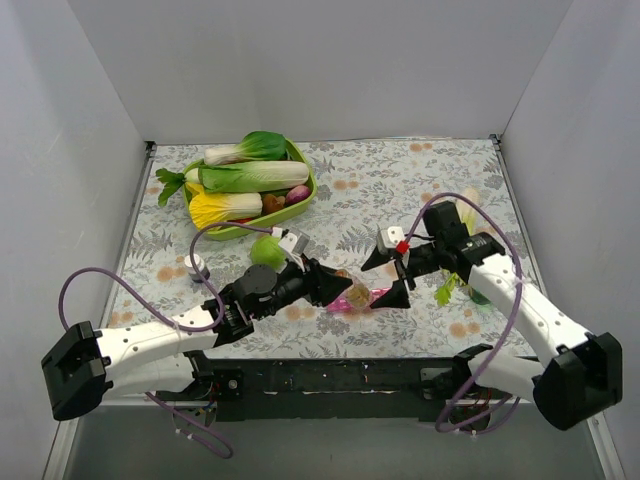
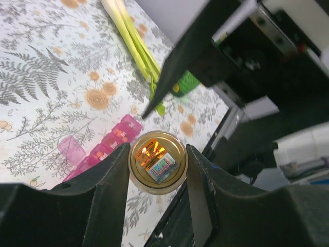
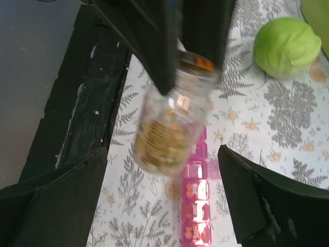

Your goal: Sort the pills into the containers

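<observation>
Gripping a clear bottle (image 2: 157, 163) with the left gripper (image 1: 340, 290), jaws closed on its sides, the pills (image 3: 159, 140) showing as amber fill. Holding it tilted high above the pink pill-box strip (image 3: 196, 206) (several cells showing orange bits). Flanking the bottle with the right gripper (image 1: 387, 268), jaws spread wide, grasping nothing.

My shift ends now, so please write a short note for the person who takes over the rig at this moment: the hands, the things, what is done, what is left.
Left hand: shut on the pill bottle, which is tilted above the pink pill-box.
Right hand: open and empty, close to the bottle.
Pills: most are in the bottle.
Done: several cells show orange bits.
Left: the other cells. The bottle is far from empty.
</observation>
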